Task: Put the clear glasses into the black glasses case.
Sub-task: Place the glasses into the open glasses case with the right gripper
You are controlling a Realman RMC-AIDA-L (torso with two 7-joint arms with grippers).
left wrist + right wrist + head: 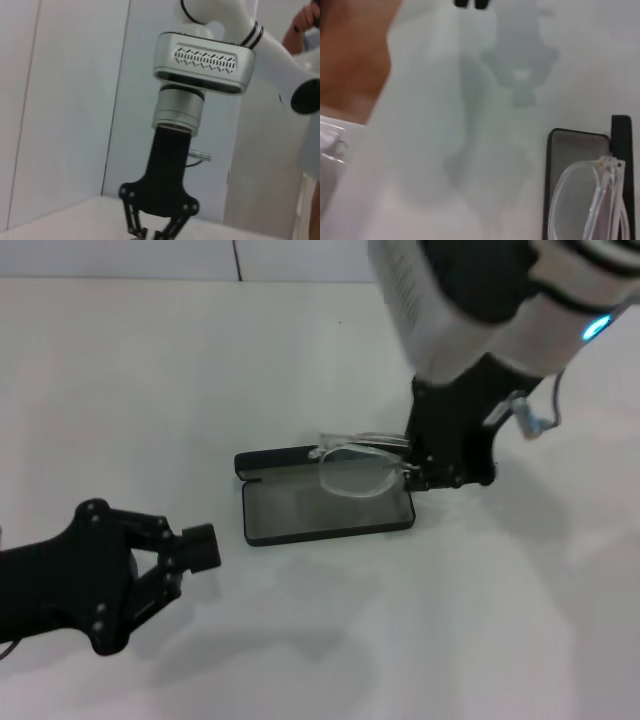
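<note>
Now clear glasses overlap black glasses case rim.

- The black glasses case lay open and flat on the white surface, near the middle of the head view. It was a matte black rectangle with rounded corners. Its grey-lined tray faced up, and the narrow lid stood behind it along the far long edge.
- The clear glasses were fully transparent and colourless, with a rounded lens and thin clear arms. They sat over the right-hand part of the open case, the lens above the grey lining and the arms running along the far edge by the lid. Their right end met the right tool; whether they rested on the lining could not be told.
</note>
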